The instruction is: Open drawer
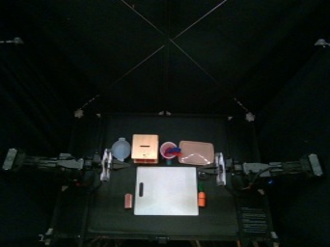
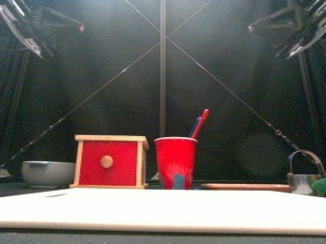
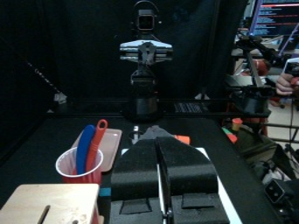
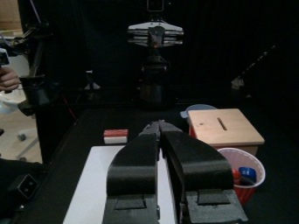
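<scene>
Sideways, both closed end effectors, left [image 3: 165,140] and right [image 4: 165,131], flank the drawer [image 1: 146,149].

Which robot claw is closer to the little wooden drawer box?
Left. The drawer sits on the left part of the table, so the left gripper is nearer. The right gripper rests across the table, with the red cup in between.
</scene>
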Robot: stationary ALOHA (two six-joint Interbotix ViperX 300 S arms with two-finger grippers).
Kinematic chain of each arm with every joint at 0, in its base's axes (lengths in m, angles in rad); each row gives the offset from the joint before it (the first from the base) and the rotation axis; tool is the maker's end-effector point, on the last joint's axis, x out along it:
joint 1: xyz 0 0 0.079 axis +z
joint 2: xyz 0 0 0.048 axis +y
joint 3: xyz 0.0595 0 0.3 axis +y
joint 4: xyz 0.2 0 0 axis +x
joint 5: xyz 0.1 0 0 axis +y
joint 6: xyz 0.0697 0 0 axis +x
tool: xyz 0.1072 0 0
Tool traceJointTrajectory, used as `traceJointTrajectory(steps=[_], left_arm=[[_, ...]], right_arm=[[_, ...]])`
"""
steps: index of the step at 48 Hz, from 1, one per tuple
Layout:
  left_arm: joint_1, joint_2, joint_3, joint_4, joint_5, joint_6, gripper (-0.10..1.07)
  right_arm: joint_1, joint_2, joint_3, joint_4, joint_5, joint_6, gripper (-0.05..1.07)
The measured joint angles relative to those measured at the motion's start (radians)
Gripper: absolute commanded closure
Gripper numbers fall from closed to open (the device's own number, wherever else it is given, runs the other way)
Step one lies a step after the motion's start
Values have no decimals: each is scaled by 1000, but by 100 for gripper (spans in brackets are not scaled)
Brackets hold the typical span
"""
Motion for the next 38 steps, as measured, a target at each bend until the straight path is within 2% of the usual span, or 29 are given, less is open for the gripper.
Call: traceJointTrajectory(steps=[6,12,22,31,38], left_arm=[[8,18,28,-18,2,-8,92],[8,52,35,-81,-11,-9,92],[-5,152,43,-206,-94,-11,92],[-75,275,48,-327,-213,-12,92],[-107,351,55,-471,-233,-57,92]], right_arm=[[-6,26,3,-9,0,-2,102],[-9,110,-28,-40,0,-5,100],[-48,339,-153,-118,-37,-11,99],[-123,532,-242,-140,-118,-8,99],[-156,690,-331,-143,-184,-11,99]])
